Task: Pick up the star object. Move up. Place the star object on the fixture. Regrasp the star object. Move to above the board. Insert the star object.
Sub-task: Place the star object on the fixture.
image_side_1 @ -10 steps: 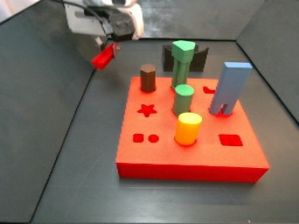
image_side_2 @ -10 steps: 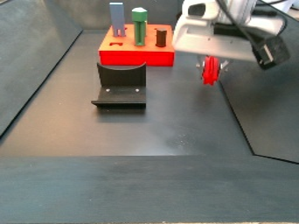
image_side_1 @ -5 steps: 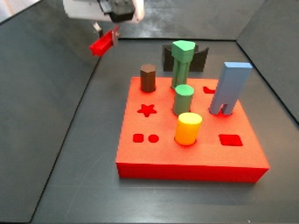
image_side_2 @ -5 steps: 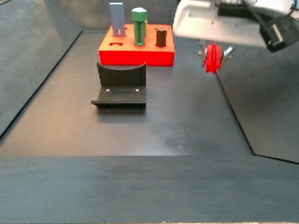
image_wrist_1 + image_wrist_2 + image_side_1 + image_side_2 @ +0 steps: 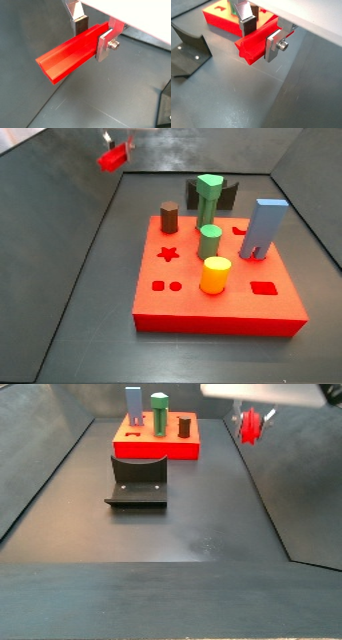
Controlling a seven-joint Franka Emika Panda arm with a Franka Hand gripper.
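My gripper (image 5: pixel 93 35) squeezes the star object (image 5: pixel 70 56), high over the floor at about 11 o'clock from the board (image 5: pixel 214 298). Next I should carry it level to the fixture (image 5: pixel 136 480) and lower it slowly.

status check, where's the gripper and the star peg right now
Gripper shut on star peg, high above the floor. Fixture bare, peg not placed yet. Nothing seen in the way.
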